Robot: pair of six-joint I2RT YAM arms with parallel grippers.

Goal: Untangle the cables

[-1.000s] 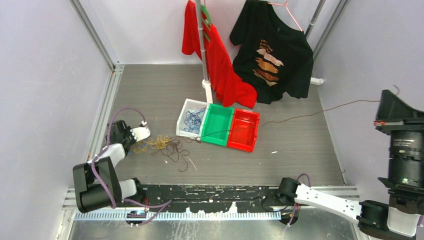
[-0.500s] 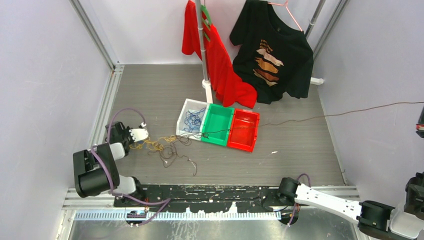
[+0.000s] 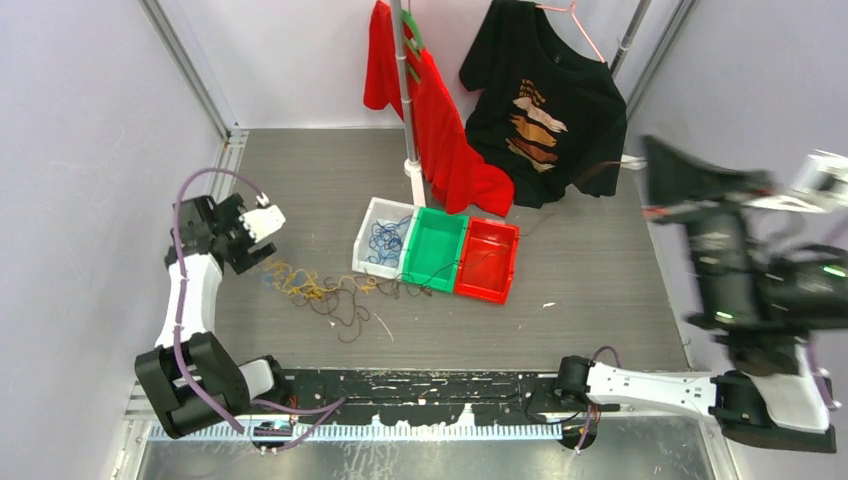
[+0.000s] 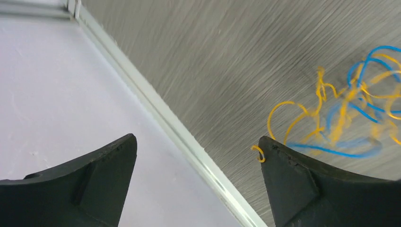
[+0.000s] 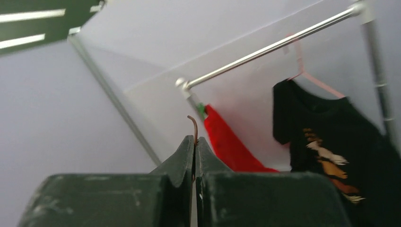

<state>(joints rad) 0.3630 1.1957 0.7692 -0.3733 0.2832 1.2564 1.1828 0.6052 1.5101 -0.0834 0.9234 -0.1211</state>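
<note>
Thin wire, all of it: the cables [image 3: 322, 290] should handle as light, limp and springy, so a pull on one strand will likely drag its neighbours along rather than free it. The main heap lies on the table [image 3: 600, 290] between the left gripper [image 3: 258, 228] and the white bin [image 3: 363, 235] (which holds a nest of blue strands of its own). The best hold, I judge, is a free end or an outlying loop at the heap's edge, pinched at the very fingertips, since wire this fine may slip from a loose grip. A slow pull looks safer than a jerk.

Above the heap's left edge the left gripper hangs with jaws spread wide and nothing between them. The right gripper [image 5: 195, 139] is clenched on a brown strand [image 5: 193, 124] whose curled tip pokes up past the fingers; that arm is raised at the right and blurred in the top view.

By look, the heap is a loose scribble of loops — yellow and blue toward the left, dark brown trailing nearer the arm bases. One dark strand [image 3: 440, 268] crosses the green bin [image 3: 440, 240] toward the red bin [image 3: 490, 255]. Smallest of all is a hooked yellow end [image 4: 257, 153], just beside one finger of the left gripper.
</note>
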